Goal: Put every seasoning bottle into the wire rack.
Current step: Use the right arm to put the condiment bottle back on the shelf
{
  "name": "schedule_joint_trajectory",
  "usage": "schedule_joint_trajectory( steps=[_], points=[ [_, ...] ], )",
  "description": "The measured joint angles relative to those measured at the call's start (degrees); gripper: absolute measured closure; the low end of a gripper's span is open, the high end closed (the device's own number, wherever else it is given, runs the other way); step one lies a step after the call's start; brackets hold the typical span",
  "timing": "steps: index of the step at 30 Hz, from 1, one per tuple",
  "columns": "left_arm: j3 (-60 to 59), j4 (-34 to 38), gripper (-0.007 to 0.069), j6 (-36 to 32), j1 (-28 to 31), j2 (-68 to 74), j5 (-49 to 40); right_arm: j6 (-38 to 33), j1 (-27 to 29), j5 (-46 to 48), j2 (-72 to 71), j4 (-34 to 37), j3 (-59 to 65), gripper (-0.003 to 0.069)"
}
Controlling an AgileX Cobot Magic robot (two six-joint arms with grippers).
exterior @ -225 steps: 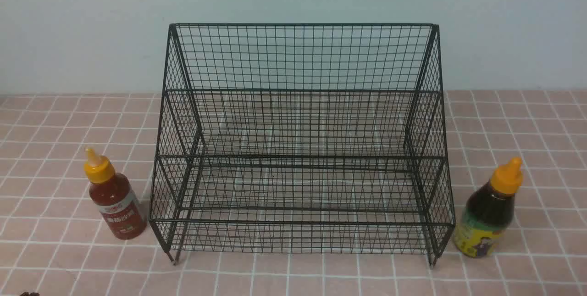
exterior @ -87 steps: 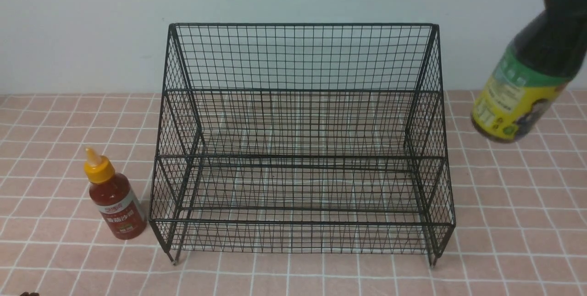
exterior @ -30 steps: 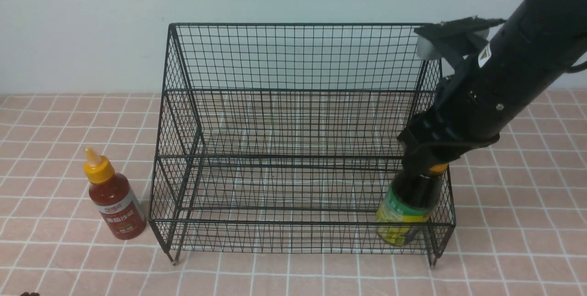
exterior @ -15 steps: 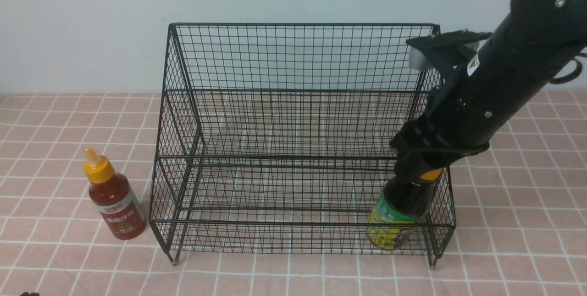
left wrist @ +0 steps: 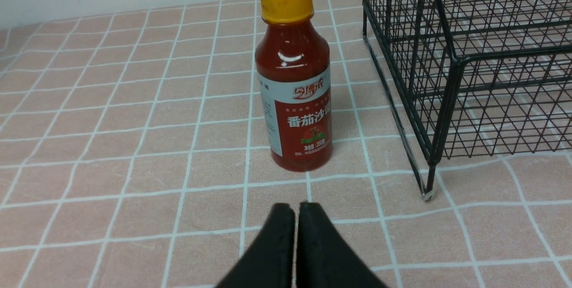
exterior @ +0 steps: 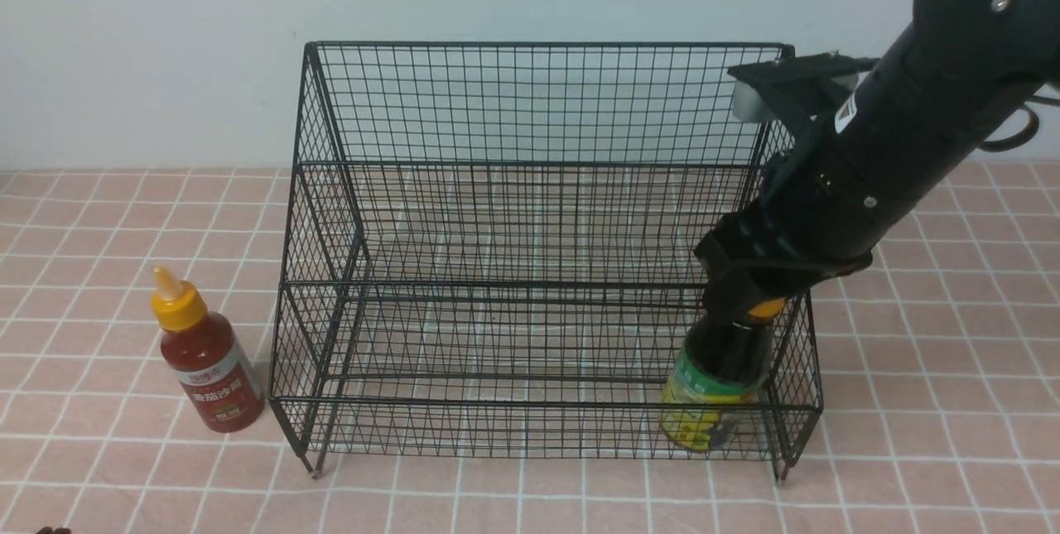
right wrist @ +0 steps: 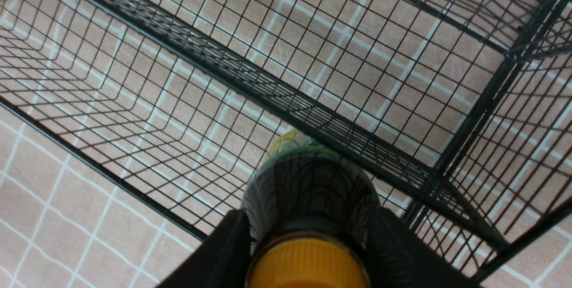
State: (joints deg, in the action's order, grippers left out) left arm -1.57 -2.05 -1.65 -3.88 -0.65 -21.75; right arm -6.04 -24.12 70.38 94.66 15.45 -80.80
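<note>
Pink tiled tablecloth (exterior: 124, 211), pale wall behind. From above, the right gripper (exterior: 745, 302) clamps the dark bottle (exterior: 712, 385) at its neck and orange cap. The bottle sits in the lowest front tier of the wire rack (exterior: 538, 103), at the right end. The red bottle (exterior: 211, 368) stands upright on the cloth just left of the rack. The left gripper (left wrist: 296, 234) faces it with jaws pressed together, empty.

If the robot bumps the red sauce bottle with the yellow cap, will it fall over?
Probably it could tip: the small red sauce bottle with a yellow cap stands tall and narrow. It looks nearly full, so likely heavy for its size, which may steady it. Its round, shiny body would probably roll once down.
</note>
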Motion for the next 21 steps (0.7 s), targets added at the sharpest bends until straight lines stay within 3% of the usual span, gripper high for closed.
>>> schedule_joint_trajectory(
  steps=[9, 14, 21],
  points=[
    [-0.07, -1.55, 0.0631, 0.60, 0.00, 0.00, 1.55, 0.71, 0.00, 0.23, 0.89, 1.88, 0.07, 0.0229],
    [-0.07, 12.10, 0.0631, 11.23, 0.00, 0.00, 13.94, 1.58, 0.00, 0.23, -0.76, 0.66, 0.07, 0.0206],
    [-0.07, 20.36, 0.0631, 15.21, 0.00, 0.00, 26.14, 2.74, 0.00, 0.54, -8.50, -4.57, 0.10, 0.0204]
  ],
)
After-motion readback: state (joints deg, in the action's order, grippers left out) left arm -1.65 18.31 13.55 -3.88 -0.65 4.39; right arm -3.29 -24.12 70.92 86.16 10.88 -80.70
